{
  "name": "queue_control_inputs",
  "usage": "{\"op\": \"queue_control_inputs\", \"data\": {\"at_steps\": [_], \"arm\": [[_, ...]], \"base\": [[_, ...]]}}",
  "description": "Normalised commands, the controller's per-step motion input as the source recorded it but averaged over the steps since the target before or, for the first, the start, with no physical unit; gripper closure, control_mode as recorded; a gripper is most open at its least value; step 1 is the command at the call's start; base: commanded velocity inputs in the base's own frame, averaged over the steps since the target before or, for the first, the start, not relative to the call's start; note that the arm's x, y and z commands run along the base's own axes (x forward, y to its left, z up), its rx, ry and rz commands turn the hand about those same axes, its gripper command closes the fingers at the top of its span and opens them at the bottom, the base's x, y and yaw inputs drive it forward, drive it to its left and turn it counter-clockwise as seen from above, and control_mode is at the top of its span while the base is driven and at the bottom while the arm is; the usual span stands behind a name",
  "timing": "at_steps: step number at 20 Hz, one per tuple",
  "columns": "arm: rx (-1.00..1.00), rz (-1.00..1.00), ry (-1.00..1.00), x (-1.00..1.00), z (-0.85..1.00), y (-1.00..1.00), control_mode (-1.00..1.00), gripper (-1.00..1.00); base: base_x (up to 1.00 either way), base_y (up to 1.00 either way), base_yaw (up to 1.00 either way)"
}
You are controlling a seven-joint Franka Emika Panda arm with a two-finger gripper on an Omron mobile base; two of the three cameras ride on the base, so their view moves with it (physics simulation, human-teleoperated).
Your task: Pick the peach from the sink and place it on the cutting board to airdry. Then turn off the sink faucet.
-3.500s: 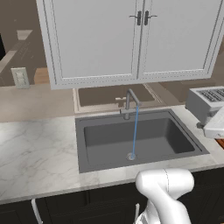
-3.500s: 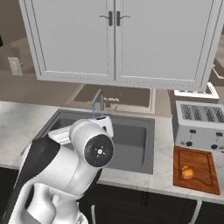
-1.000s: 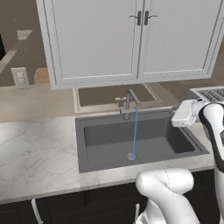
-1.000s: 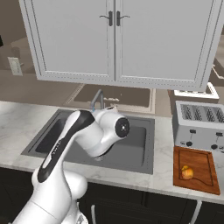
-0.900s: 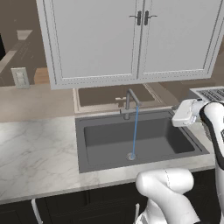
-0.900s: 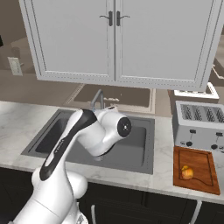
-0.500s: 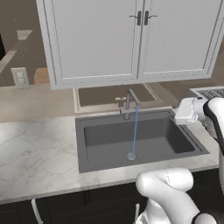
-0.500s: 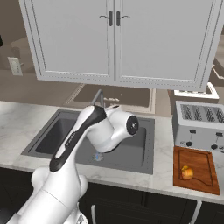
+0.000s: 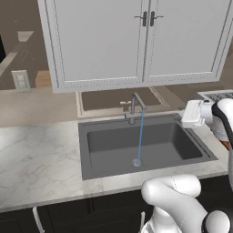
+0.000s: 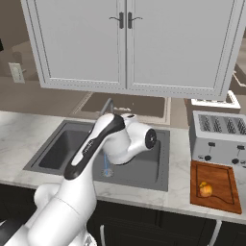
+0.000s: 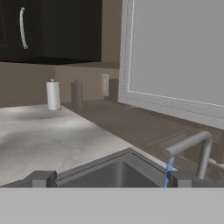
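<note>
White marble counter [image 9: 41,154] runs across the near edge, carrying the dark grey sink [image 9: 141,145] set into it. In the right base view the cutting board [image 10: 223,190] lies at about 4 o'clock from the sink, on the counter's near right, with the peach [image 10: 205,190] resting on its near left part, apart from the rim. Just behind the board stands a silver toaster [image 10: 218,137]. A thin blue stream of water [image 9: 139,136] falls from the spout to the round drain [image 9: 136,163] in the basin's middle. The sink faucet [image 9: 135,108] rises at 12 o'clock of the basin, on its far rim. In the left base view the hand [image 9: 193,113] sits at about 3 o'clock of the faucet, above the sink's right rim, apart from the tap. In the hand view the finger tips [image 11: 40,178] stand wide apart, gripping nothing, with the spout above the right one and beyond. White wall cabinets [image 9: 136,41] hang behind and above all this.
</note>
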Motion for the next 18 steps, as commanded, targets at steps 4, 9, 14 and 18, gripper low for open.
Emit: {"op": "queue_control_inputs", "data": {"at_steps": [4,9,14,18], "arm": [[0.02,-0.03,-0.05,0.13,-0.12,0.00,-1.00,-1.00],[0.01,-0.01,-0.02,0.11,-0.09,0.00,-1.00,-1.00],[0.00,0.00,0.00,0.15,0.00,-0.01,-1.00,-1.00],[0.00,0.00,0.01,0.18,0.00,0.00,-1.00,-1.00]], "base": [[0.00,0.00,0.00],[0.00,0.00,0.00],[0.00,0.00,0.00],[0.00,0.00,0.00]]}}
